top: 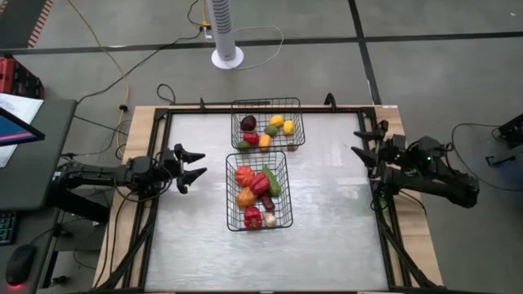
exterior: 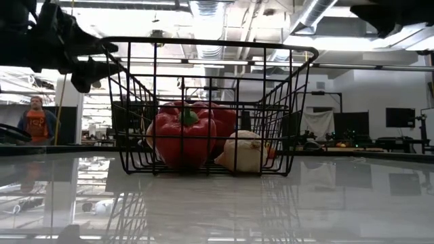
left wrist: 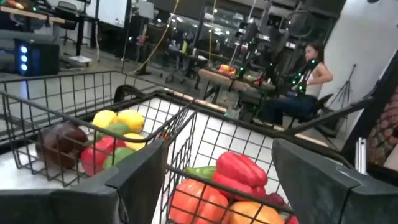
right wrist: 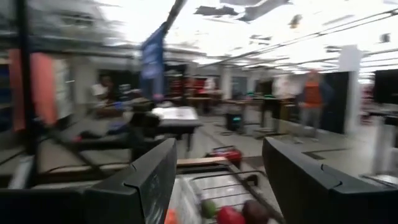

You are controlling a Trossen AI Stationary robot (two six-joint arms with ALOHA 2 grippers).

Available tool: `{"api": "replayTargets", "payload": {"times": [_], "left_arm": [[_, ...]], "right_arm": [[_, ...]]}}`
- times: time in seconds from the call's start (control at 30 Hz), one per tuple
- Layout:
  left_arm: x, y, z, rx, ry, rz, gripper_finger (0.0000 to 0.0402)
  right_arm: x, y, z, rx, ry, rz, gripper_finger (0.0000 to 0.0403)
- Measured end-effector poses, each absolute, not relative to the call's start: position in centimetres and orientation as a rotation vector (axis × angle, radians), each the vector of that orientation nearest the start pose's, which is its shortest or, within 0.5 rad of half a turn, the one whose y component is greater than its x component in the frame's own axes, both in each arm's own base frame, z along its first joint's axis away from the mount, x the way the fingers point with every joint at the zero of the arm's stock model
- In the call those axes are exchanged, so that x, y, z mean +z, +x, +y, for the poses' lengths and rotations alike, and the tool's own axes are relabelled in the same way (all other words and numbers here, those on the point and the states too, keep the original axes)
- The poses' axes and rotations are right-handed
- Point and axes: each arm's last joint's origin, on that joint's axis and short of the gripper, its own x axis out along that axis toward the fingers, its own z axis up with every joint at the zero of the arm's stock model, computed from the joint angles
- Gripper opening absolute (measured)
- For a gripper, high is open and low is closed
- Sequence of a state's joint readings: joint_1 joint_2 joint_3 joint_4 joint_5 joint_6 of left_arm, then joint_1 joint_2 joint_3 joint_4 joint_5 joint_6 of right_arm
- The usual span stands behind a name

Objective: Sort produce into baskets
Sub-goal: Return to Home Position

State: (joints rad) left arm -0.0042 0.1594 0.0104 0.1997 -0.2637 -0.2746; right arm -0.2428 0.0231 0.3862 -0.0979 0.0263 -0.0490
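Note:
Two black wire baskets stand mid-table. The far basket (top: 267,123) holds maroon, red, green, orange and yellow pieces. The near basket (top: 260,190) holds red, orange and green pieces, a red pepper (exterior: 182,139) and a whitish garlic-like piece (exterior: 243,152). Both baskets show in the left wrist view (left wrist: 186,186). My left gripper (top: 194,167) is open and empty, left of the near basket. My right gripper (top: 366,144) is open and empty near the table's right edge; its fingers show in the right wrist view (right wrist: 217,180).
A raised black frame (top: 163,114) runs round the table top. A white fan stand (top: 226,55) is on the floor beyond the far edge. A monitor and keyboard (top: 16,131) sit off the left side. People show in the room behind.

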Motion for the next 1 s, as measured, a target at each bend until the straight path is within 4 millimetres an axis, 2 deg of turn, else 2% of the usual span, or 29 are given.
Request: {"api": "replayTargets", "payload": {"times": [0.27, 0.4, 0.63, 1.0], "left_arm": [[17.5, 10.5, 0.7, 0.267, -0.168, -0.096, 0.0279], [17.4, 10.4, 1.1, 0.405, -0.15, -0.089, 0.0279], [17.3, 10.2, 1.5, 0.558, -0.111, -0.085, 0.0279], [16.9, 10.2, 1.6, 0.577, -0.093, -0.045, 0.0279]], "right_arm": [[27.0, 5.8, -1.1, -0.14, -0.081, -0.176, 0.0265], [26.7, 5.8, -1.1, -0.146, -0.083, -0.145, 0.0265], [27.2, 5.7, -1.2, -0.169, -0.101, -0.196, 0.0265], [26.6, 5.9, -1.2, -0.171, -0.109, -0.127, 0.0265]]}}
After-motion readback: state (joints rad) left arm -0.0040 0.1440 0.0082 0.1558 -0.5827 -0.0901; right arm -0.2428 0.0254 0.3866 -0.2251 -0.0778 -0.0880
